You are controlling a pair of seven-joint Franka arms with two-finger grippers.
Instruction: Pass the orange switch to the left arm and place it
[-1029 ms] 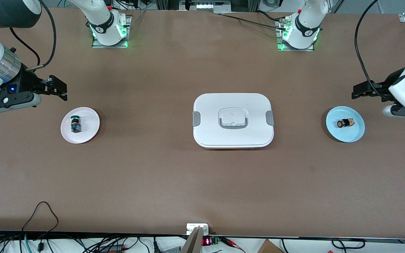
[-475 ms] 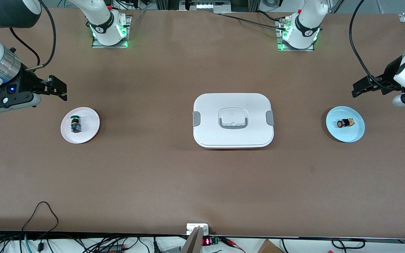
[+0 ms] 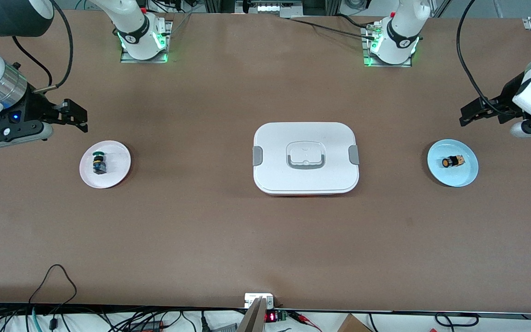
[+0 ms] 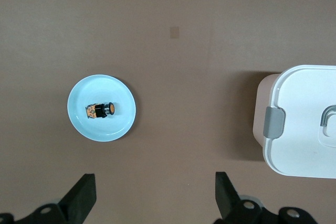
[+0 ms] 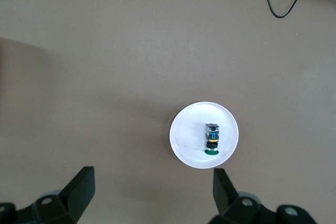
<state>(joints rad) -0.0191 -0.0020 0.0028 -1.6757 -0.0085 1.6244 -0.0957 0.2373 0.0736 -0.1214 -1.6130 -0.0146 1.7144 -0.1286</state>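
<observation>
The orange switch (image 3: 452, 161) lies on its side on a light blue plate (image 3: 466, 176) at the left arm's end of the table; it also shows in the left wrist view (image 4: 102, 110). My left gripper (image 3: 470, 115) is open and empty, up in the air over bare table beside the blue plate. The white box (image 3: 306, 157) stands at the table's middle, and its end shows in the left wrist view (image 4: 302, 121). My right gripper (image 3: 75, 116) is open and empty, over bare table beside a white plate (image 3: 117, 170).
A green-capped switch (image 3: 98, 163) lies on the white plate at the right arm's end, also in the right wrist view (image 5: 211, 140). Both arm bases (image 3: 142, 39) stand along the table's back edge. Cables hang along the front edge.
The left arm has turned a little, its gripper shifting slightly up in the front view. The right arm has not moved.
</observation>
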